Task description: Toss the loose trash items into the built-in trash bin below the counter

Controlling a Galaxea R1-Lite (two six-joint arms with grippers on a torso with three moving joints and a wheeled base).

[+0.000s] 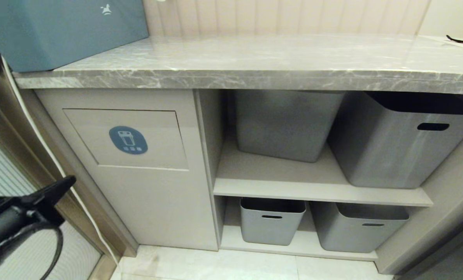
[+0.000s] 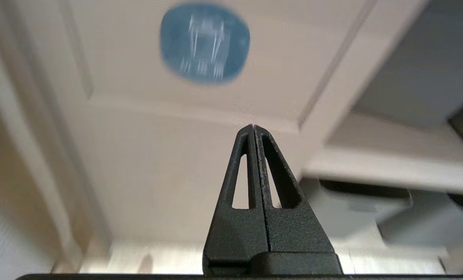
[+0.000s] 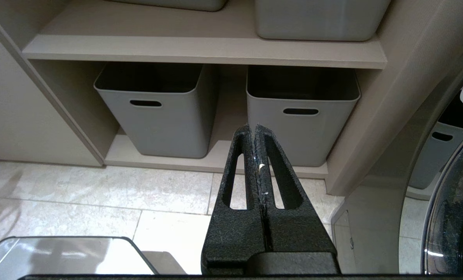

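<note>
The left gripper (image 2: 253, 128), fingers pressed together and empty, points at the built-in trash bin (image 2: 138, 116); its wide flap (image 1: 126, 138) lies beyond the fingertips.

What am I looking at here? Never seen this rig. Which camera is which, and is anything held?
It is a two-armed wheeled robot. The wide picture comes from its head camera, facing a long grey marble-look counter with a beige cabinet front whose rectangular flap bears a round blue bin sticker: the built-in trash bin. Grey plastic tubs sit on shelves beside it. A teal box stands on the counter; no loose trash shows. The other two pictures look along each wrist. The left gripper points at the flap, the right gripper toward the lower tubs. Both have their fingers shut, holding nothing.
</note>
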